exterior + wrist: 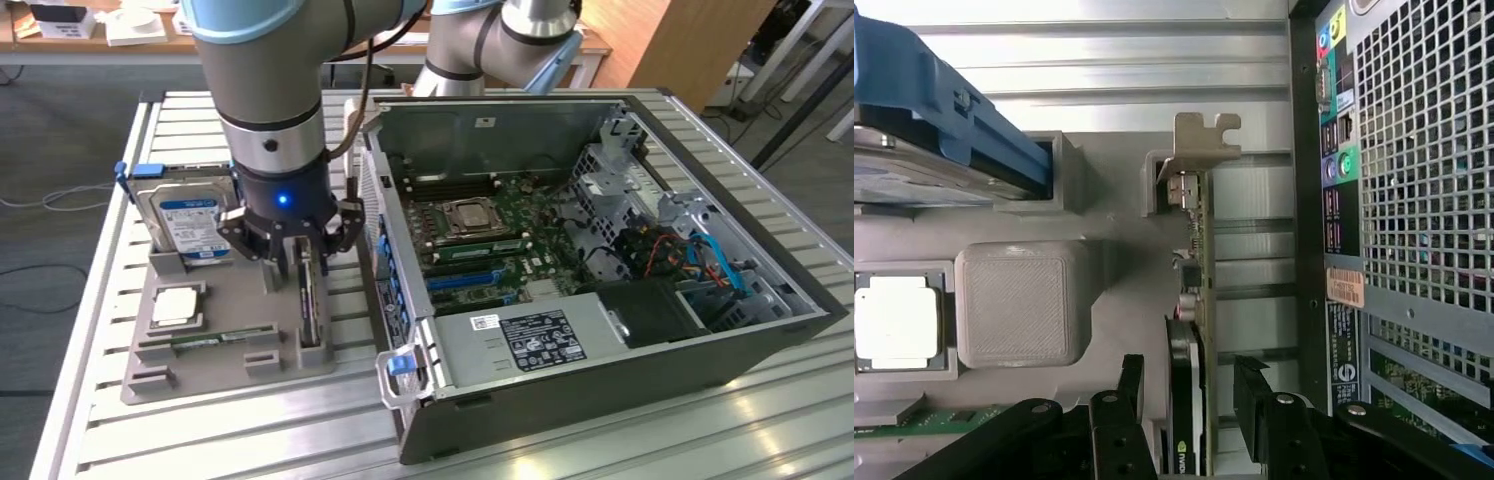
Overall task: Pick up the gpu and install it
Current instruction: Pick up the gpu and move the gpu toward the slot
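One gripper (304, 262) hangs over the grey holder tray (227, 290) on the worktop (267, 430), its two fingers apart with one either side of the single gpu (310, 310). The gpu stands on edge in its slot at the tray's 3 o'clock side. Seen in the exterior view, one hard drive (187, 220) sits at 11 o'clock, one processor chip (176, 305) at 9 and one memory stick (207, 342) at 7. One open computer case (561, 400) lies at 3 o'clock of the tray.

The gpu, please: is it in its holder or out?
In: the gpu stands on edge in the grey holder, pincer open astride it.
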Controlling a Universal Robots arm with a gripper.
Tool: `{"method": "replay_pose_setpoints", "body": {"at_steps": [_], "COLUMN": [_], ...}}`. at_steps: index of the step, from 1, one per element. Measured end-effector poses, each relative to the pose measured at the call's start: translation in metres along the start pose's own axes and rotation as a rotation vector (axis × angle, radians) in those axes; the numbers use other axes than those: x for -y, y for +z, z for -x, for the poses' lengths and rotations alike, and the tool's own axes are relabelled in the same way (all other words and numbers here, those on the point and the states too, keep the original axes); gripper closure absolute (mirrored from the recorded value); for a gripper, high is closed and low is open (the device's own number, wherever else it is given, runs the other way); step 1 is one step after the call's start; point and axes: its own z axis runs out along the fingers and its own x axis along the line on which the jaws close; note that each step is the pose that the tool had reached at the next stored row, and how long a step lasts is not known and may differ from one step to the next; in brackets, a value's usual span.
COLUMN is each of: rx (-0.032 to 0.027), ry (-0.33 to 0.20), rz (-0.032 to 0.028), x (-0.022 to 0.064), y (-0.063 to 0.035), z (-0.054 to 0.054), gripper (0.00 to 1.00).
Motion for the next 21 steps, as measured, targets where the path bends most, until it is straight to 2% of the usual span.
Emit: {"method": "replay_pose_setpoints", "body": {"at_steps": [7,21], "rx": [0.0000,0.0001], "ry": [0.000,0.000], "rz": [0.0000,-0.0001], "x": [0.0004,0.0076], "y": [0.0085,0.0091], "z": [-0.0005,-0.0010], "gripper": [0.51,0.51]}}
